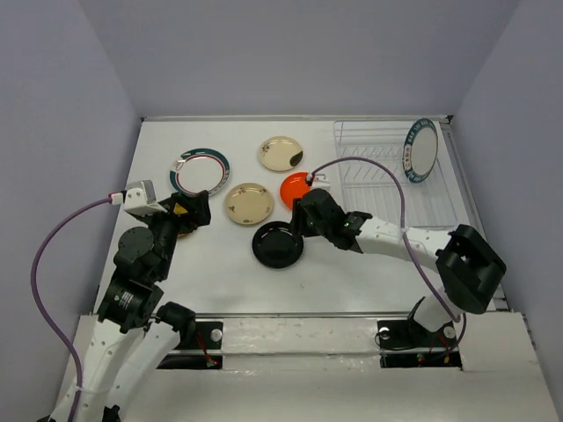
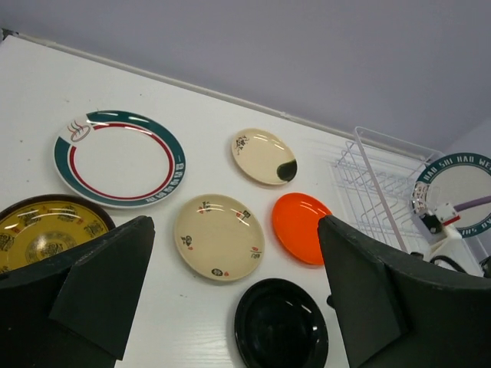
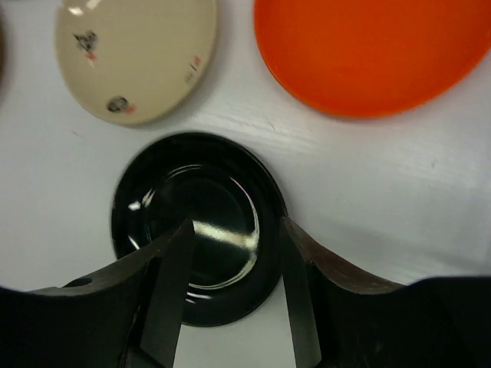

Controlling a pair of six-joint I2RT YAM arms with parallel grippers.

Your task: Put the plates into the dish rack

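Overhead view spans the table (image 1: pixel 229 290); both wrist views share the black plate (image 3: pixel 199 192), right closest.

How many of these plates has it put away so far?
One teal-rimmed plate stands in the dish rack. The right gripper hangs open over the black plate; nothing is held. Six lie on the table yet to load, that one included.

free slots in the dish rack (image 1: pixel 365 158) left of the upright teal-rimmed plate (image 1: pixel 420 149)
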